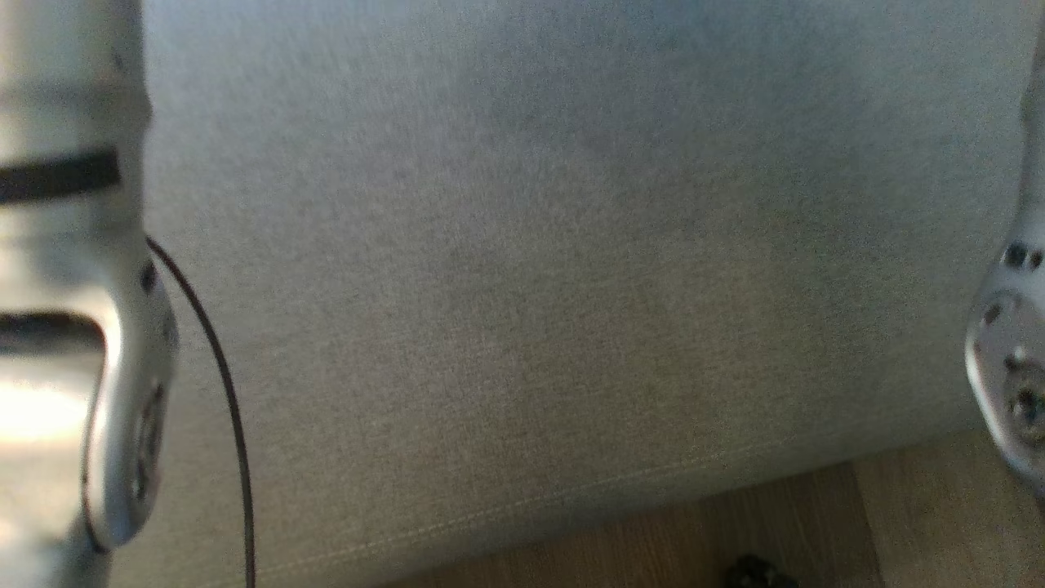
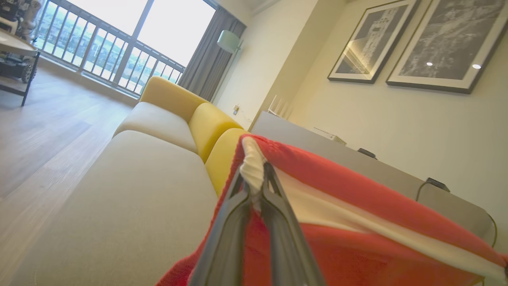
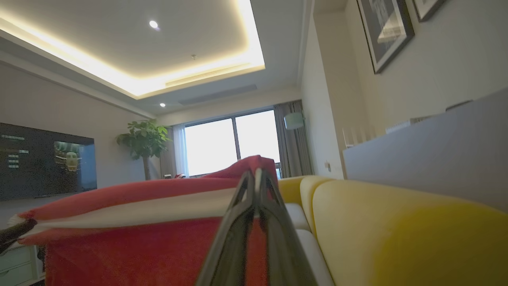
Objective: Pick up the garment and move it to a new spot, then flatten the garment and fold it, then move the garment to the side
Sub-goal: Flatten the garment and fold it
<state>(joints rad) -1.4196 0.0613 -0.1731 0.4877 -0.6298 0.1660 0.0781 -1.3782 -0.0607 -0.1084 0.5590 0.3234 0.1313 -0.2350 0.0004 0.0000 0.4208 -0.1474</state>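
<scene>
The garment (image 2: 357,238) is red with a white band and hangs stretched in the air between my two grippers, above the sofa. In the left wrist view my left gripper (image 2: 254,171) is shut on a white-edged corner of it. In the right wrist view my right gripper (image 3: 256,174) is shut on the opposite red corner of the garment (image 3: 139,246). The left gripper's dark fingers (image 3: 14,234) pinch the far end at that view's left edge. The head view shows my pale left forearm (image 1: 73,327) and right forearm (image 1: 1008,367) at the frame's sides.
The grey sofa seat (image 1: 531,286) lies below me, with wood floor (image 1: 735,523) along its front edge. A black cable (image 1: 220,384) hangs by my left forearm. Yellow back cushions (image 3: 397,230) line the sofa. A grey ledge (image 2: 357,159) runs behind them.
</scene>
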